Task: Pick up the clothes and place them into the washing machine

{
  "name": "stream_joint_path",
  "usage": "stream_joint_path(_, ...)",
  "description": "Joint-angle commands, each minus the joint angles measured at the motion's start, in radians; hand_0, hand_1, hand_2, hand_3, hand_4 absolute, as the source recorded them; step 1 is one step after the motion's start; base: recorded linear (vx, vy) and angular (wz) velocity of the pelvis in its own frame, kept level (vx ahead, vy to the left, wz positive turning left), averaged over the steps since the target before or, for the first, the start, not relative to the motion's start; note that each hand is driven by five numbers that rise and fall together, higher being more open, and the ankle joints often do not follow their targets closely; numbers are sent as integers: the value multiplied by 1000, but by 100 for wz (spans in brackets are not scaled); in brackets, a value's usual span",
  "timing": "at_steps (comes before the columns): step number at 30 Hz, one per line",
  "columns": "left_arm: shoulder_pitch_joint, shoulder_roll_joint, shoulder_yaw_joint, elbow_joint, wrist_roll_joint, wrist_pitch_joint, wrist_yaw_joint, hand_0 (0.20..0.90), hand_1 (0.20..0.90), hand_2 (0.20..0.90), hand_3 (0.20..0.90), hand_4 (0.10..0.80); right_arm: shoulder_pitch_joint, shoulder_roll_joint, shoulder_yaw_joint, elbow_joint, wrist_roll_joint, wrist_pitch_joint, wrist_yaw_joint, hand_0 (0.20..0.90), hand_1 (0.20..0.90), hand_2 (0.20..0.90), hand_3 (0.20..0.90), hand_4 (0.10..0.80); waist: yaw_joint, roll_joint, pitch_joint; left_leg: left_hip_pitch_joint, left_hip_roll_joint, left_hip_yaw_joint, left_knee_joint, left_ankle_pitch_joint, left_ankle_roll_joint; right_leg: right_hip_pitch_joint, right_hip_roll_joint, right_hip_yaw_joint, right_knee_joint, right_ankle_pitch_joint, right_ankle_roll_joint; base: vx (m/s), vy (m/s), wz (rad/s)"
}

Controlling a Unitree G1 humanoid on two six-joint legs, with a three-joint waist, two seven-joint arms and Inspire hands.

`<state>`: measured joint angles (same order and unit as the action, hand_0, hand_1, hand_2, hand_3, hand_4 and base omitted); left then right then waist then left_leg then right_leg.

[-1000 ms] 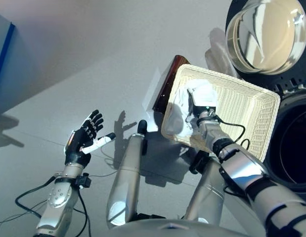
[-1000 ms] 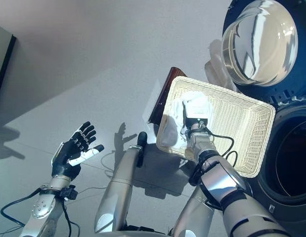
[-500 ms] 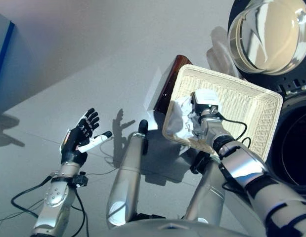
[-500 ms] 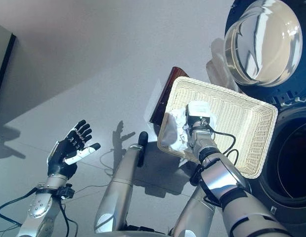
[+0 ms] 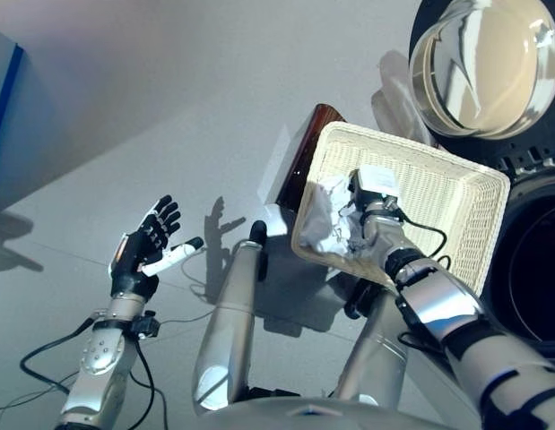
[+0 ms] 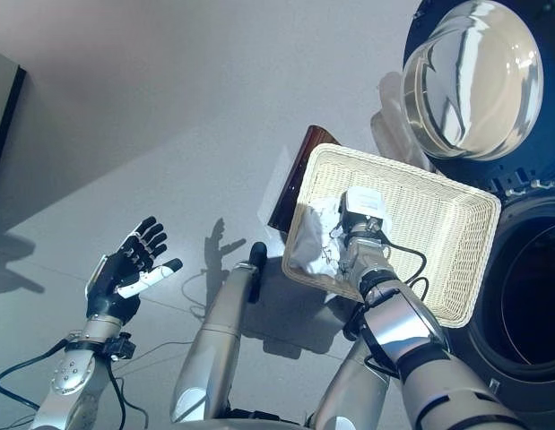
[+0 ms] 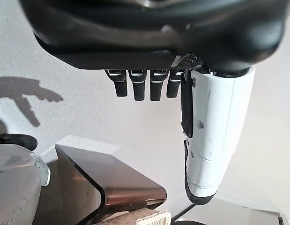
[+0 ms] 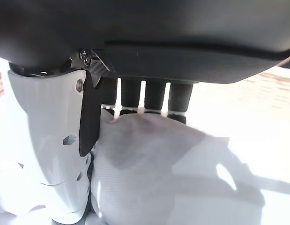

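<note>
A white cloth (image 5: 320,219) lies bunched at the near left end of the shallow wicker basket (image 5: 438,193). My right hand (image 5: 361,226) reaches into the basket from the lower right and grips the cloth. In the right wrist view its fingers (image 8: 154,96) curl down into the white cloth (image 8: 173,173), with the white-covered thumb (image 8: 46,154) pressed against the cloth's side. My left hand (image 5: 147,251) is held out over the floor at the left, open and empty. The washing machine's drum opening (image 5: 539,260) is at the right edge.
The basket rests on a low dark brown box (image 5: 306,152), which also shows in the left wrist view (image 7: 116,183). The machine's round glass door (image 5: 488,63) stands open at the upper right. Grey floor (image 5: 169,116) spreads to the left.
The white cloth is still crumpled and gathered under my right hand. My left hand has hardly moved.
</note>
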<state>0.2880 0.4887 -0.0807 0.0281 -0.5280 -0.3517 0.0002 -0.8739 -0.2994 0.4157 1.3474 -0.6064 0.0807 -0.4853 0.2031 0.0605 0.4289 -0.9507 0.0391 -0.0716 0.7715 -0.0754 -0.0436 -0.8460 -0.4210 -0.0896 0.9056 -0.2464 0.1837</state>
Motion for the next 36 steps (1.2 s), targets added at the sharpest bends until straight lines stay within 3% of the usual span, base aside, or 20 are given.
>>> stream_joint_path(1, 13, 21, 65, -97, 9, -68, 17, 900, 900, 900, 900, 800, 34, -71, -89, -45, 149, -47, -100, 200, 200, 200, 200, 300, -14, 34, -7, -20, 45, -19, -10, -51, -45, -33, 16, 36, -35, 54, -21, 0, 0, 0)
stream_joint_path(9, 31, 9, 88, -52, 5, -75, 42, 900, 900, 900, 900, 800, 176, -82, -309, -149, 553, -212, -134, 200, 200, 200, 200, 300, -50, 7, -9, -10, 54, -16, -18, -54, -42, -29, 28, 39, -51, 61, -24, 3, -1, -1)
stream_joint_path(20, 52, 15, 83, -38, -19, -81, 48, 900, 900, 900, 900, 800, 287, -79, -481, -221, 836, -341, -145, 200, 200, 200, 200, 300, -72, 2, -27, -1, 64, -8, -20, -59, -41, -25, 33, 42, -60, 59, -20, 4, -1, -5)
stream_joint_path(24, 48, 9, 68, -37, -28, -78, 55, 900, 900, 900, 900, 800, 317, -33, -583, -272, 1115, -461, -80, 200, 200, 200, 200, 300, -82, 1, -30, 5, 69, -2, -20, -62, -40, -26, 37, 46, -65, 58, -19, 4, 12, -4)
stream_joint_path(27, 43, 9, 58, -36, -36, -78, 54, 900, 900, 900, 900, 800, 326, -14, -609, -294, 1228, -508, -24, 200, 200, 200, 200, 300, -84, 1, -30, 3, 69, -1, -15, -64, -40, -28, 37, 48, -64, 57, -19, 0, 8, -8)
stream_joint_path(30, 40, 0, 49, -32, -53, -73, 45, 900, 900, 900, 900, 800, 350, 13, -643, -339, 1395, -568, 70, 200, 200, 200, 200, 300, -90, 1, -32, 4, 73, 1, -16, -66, -43, -28, 38, 50, -65, 53, -18, 0, 4, -3)
stream_joint_path(31, 40, -10, 43, -28, -69, -65, 34, 900, 900, 900, 900, 800, 360, 49, -681, -376, 1560, -608, 160, 200, 200, 200, 200, 300, -94, 0, -32, 5, 74, 1, -15, -68, -44, -27, 38, 50, -66, 51, -20, 0, 0, 0)
stream_joint_path(36, 35, -19, 32, -25, -102, -52, 16, 900, 900, 900, 900, 800, 369, 86, -741, -376, 1769, -645, 253, 200, 200, 200, 200, 300, -96, 1, -35, 4, 75, 3, -15, -68, -47, -26, 38, 52, -68, 49, -20, 2, 0, -1)
